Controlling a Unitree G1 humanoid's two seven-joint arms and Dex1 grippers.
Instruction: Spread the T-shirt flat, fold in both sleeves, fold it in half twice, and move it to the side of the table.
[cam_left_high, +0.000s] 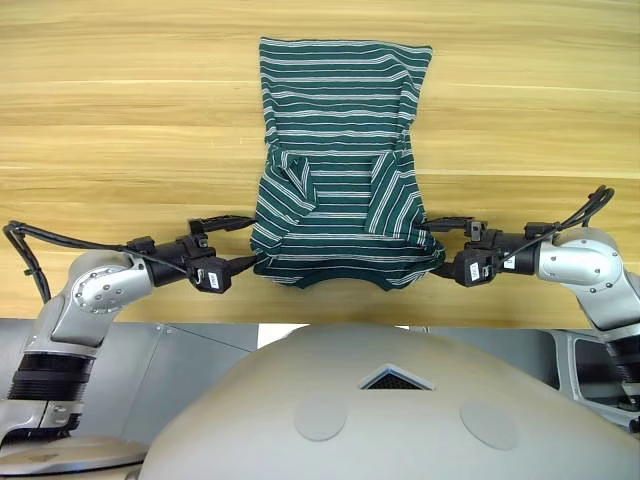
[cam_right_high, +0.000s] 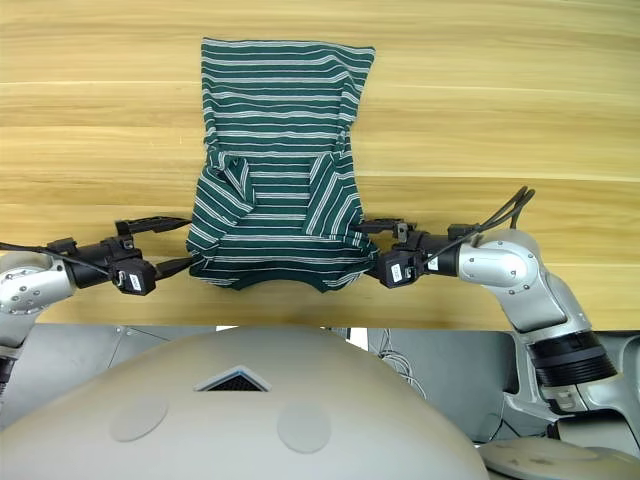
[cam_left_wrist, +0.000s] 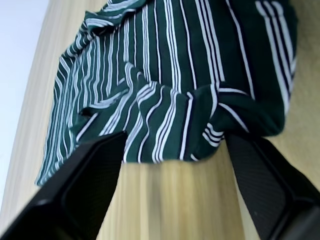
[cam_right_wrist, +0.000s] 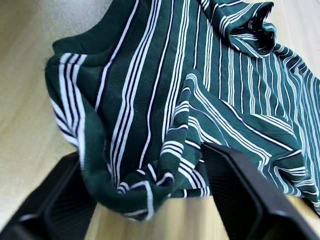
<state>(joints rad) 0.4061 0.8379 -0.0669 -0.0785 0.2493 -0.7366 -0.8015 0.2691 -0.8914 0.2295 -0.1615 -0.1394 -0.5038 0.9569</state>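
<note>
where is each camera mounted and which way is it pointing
left eye view: on the head, facing forward and down at the striped T-shirt on the wooden table; both arms show, left end effector and right end effector at its near corners.
right eye view: the stereo camera's other eye, same scene and arms.
left wrist view: on the left wrist, looking between its open fingers at one near corner.
right wrist view: on the right wrist, likewise at the other.
Shared: all see T-shirt and table.
</note>
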